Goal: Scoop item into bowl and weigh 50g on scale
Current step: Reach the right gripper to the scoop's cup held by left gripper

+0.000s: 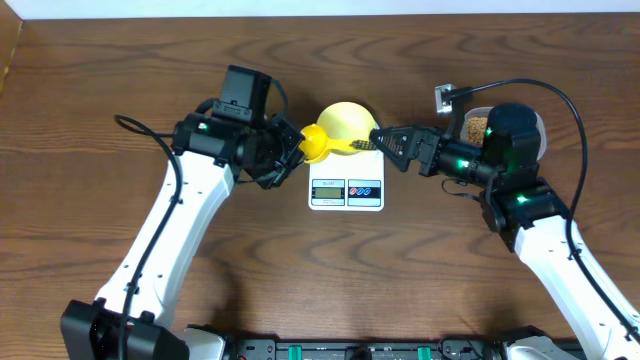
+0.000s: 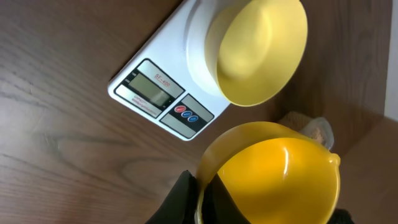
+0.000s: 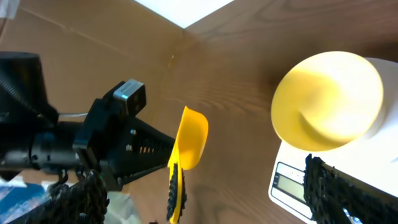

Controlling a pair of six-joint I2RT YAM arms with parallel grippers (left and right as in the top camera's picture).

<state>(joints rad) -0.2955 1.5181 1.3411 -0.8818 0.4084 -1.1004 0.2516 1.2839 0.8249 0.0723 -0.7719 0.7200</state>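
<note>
Print on scale [image 2: 168, 43] was too small to read, L jaws clamped yellow spoon [image 1: 318, 143], R jaws stood apart w/ its handle between, bowl [image 1: 348, 120] sat on scale beside both, beans [image 1: 476, 127] lay part-hidden behind R jaws.

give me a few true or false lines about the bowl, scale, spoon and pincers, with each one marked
1. The bowl sits on the scale. True.
2. The bowl is full of beans. False: it is empty.
3. The left pincer holds the spoon. True.
4. The spoon is heaped with beans. False: its scoop is empty.
5. The right pincer is clamped shut. False: it is open, with the spoon's handle between its fingers.
</note>
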